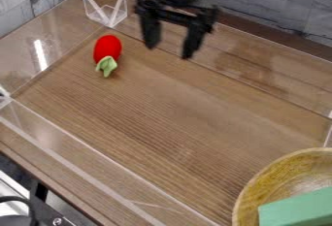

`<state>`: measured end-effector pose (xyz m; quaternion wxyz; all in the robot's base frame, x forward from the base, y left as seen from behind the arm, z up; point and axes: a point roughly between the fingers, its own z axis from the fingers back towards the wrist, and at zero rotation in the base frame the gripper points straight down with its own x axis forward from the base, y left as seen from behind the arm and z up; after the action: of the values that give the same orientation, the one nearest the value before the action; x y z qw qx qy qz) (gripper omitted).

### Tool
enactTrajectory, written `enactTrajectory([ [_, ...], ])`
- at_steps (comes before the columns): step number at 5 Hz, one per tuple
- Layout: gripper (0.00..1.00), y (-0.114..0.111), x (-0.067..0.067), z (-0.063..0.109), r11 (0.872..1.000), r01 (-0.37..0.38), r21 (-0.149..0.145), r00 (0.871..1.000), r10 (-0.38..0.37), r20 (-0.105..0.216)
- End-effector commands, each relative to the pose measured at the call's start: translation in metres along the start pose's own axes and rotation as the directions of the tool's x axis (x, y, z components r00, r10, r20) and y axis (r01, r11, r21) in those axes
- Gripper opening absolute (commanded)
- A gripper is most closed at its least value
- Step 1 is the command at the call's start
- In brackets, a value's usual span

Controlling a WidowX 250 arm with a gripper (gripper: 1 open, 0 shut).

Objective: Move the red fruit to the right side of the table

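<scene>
In the camera view, the red fruit (108,48) is lying on the table (182,123) near the back left corner. The claw (173,41) is hanging over the table just to the fruit's right, with its two fingers wide apart and holding nothing. A yellow bowl (266,191) with a green block (301,213) is sitting at the front right.
</scene>
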<state>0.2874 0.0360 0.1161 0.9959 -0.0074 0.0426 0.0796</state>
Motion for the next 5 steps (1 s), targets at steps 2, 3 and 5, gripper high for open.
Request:
enactTrajectory([
  [2, 1.00, 0.063, 0.012, 0.003, 0.998, -0.066, -0.015, 0.996, 0.067, 0.067],
  [3, 1.00, 0.082, 0.020, 0.002, 0.995, -0.094, -0.022, 0.992, 0.096, 0.083],
  [5, 1.00, 0.098, 0.031, 0.007, 0.999, -0.038, -0.026, 0.995, 0.040, 0.093],
])
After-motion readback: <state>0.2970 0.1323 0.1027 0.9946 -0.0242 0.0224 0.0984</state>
